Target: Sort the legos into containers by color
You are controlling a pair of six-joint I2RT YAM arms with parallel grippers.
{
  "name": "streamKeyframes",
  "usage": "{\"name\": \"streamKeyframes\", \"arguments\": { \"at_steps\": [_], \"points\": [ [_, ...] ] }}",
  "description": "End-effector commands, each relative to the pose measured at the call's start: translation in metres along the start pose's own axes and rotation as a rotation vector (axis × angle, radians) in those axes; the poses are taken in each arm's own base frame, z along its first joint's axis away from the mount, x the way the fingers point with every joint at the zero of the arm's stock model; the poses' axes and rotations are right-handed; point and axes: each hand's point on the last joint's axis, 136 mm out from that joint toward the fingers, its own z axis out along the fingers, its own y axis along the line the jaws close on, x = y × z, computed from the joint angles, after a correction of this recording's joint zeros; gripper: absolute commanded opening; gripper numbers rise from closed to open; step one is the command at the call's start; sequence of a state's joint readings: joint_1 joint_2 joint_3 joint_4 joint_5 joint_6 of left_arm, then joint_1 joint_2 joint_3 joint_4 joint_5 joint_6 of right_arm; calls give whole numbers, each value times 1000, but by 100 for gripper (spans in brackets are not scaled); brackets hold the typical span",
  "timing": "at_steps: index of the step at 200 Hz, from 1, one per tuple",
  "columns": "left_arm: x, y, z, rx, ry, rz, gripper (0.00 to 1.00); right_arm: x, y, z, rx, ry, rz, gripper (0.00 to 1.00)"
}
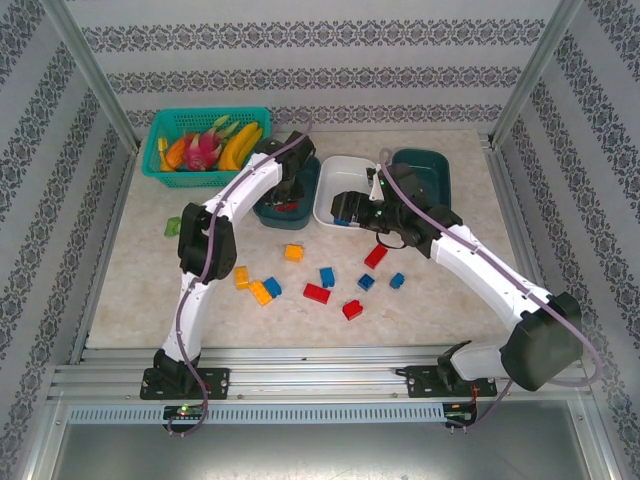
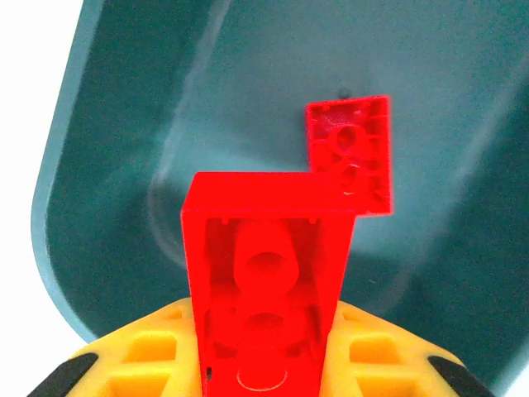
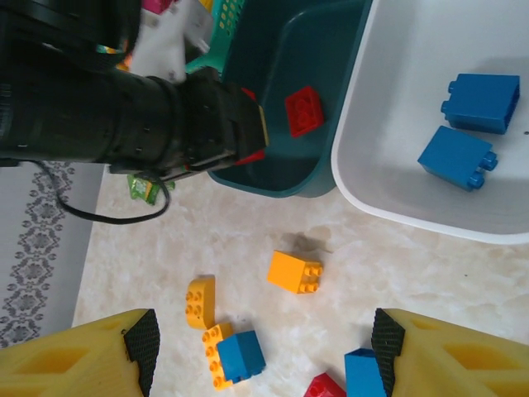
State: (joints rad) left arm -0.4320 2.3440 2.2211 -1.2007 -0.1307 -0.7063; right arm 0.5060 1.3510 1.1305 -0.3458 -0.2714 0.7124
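Legos (image 1: 318,292) in red, blue and yellow lie loose on the table (image 1: 130,290), low in the middle of the top view. Left gripper (image 2: 264,368) pinches a red brick (image 2: 264,273) over the dark teal tray (image 2: 149,107), where another red brick (image 2: 351,153) lies, hollow underside up. Right gripper (image 3: 264,356) hangs with jaws apart above the table; two blue bricks (image 3: 481,101) sit in the white tray (image 3: 388,107), upper right.

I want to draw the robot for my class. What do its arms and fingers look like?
The left arm and right arm are white tubes with chunky black joints. A thin purplish cable runs along each. The fingers are bright yellow with black pads.
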Motion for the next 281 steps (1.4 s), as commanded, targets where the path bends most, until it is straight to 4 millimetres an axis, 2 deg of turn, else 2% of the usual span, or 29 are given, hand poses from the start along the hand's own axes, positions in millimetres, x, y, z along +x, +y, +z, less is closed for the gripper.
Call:
{"name": "streamKeyframes", "arguments": {
  "at_steps": [1,36,58,104,130,158,170,181,193,201,213,229,245,258,281],
  "points": [
    [-9,19,3,-63,0,51,20,-9,12,-4,-51,-21,20,71],
    [0,25,28,-108,53,53,22,-2,3,1,-42,-7,48,71],
    [2,20,34,-93,68,51,30,0,2,5,-47,4,58,71],
    [-9,15,15,-55,27,51,50,-1,1,3,-41,0,50,71],
    [-16,15,-9,-30,-7,52,57,-3,-1,-4,-18,-12,21,71],
    [-25,15,-53,31,-79,29,62,-4,-9,-24,62,-40,-24,67],
    [-26,8,-84,105,-127,30,65,-1,-25,-37,162,-44,-11,66],
    [-21,-5,-113,198,-167,66,70,7,-50,-51,300,-35,37,65],
    [-4,-28,-145,318,-214,156,78,22,-82,-68,460,-16,106,65],
    [14,-40,-167,408,-237,220,83,35,-100,-76,536,7,148,65],
    [45,-63,-184,550,-250,304,87,56,-124,-82,610,42,220,64],
    [89,-75,-203,706,-260,362,92,76,-148,-82,636,57,305,64],
    [130,-78,-203,801,-249,384,96,90,-168,-75,642,79,370,64],
    [159,-76,-193,834,-219,385,96,100,-181,-65,652,113,411,64],
    [195,-69,-179,821,-185,395,97,115,-199,-45,646,176,471,62]
  ]
}}
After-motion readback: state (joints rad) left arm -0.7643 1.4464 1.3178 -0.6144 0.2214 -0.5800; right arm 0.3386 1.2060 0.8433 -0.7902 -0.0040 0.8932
